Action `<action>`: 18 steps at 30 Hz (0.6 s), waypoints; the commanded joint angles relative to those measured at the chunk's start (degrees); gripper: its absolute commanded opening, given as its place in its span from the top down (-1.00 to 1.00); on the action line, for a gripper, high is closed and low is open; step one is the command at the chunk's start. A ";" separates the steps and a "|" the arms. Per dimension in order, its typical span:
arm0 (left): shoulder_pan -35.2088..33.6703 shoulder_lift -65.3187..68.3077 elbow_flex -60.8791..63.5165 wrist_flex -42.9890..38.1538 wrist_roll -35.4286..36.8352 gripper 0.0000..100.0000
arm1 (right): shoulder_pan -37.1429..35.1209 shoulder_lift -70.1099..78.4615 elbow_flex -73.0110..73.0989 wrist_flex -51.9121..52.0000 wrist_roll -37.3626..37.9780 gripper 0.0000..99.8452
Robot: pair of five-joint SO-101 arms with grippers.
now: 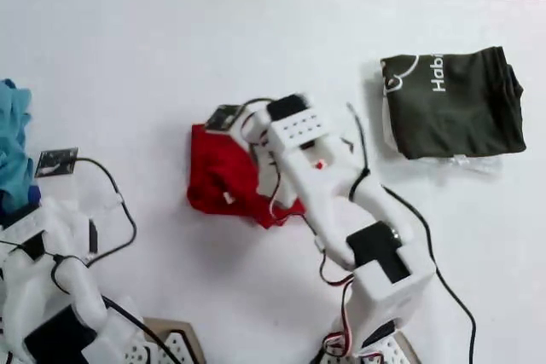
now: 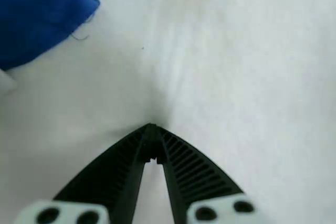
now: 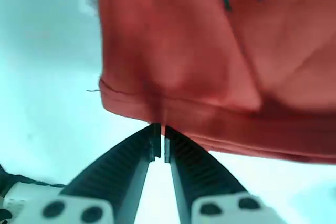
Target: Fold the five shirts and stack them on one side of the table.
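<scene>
- The red shirt (image 1: 226,176), a folded bundle of soft cloth with dark print, lies near the middle of the white table (image 1: 171,40). The right claw is at it, so it is judged to be the garment now being worked.
- The dark green shirt (image 1: 452,104) is a neat folded rectangle with pale print. It rests well apart from the red one, toward the table's right side, probably marking where the stack is to grow.
- The blue cloth (image 1: 13,142) is bunched at the left edge and not yet folded. It is presumably waiting its turn.
- The right claw (image 3: 158,142) has its jaws drawn to a thin slit, with the tips against the red shirt's stitched hem. Creases run into the tips, which suggests a pinch of fabric there. A hem is a firm edge by which to drag or spread cloth.
- The left claw (image 2: 151,153) is closed, tips meeting, and holds nothing. It hangs over bare table with the blue cloth nearby, out of the right arm's way.
</scene>
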 commanded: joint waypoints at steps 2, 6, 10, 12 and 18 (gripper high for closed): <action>-0.26 -1.58 0.13 -0.53 0.00 0.95 | -2.68 -5.67 -2.11 0.31 -4.13 0.95; -0.26 -1.58 0.13 -0.53 0.00 0.95 | -8.75 -7.08 -1.32 -0.75 -7.21 0.76; -0.26 -1.58 0.13 -0.53 0.00 0.95 | -13.05 -6.99 1.05 -2.07 -7.30 0.61; -0.26 -1.58 0.13 -0.53 0.00 0.95 | -13.23 -6.99 3.08 -3.56 -7.21 0.60; -0.26 -1.58 0.13 -0.53 0.00 0.95 | -10.95 -6.99 11.16 -10.95 -7.21 0.60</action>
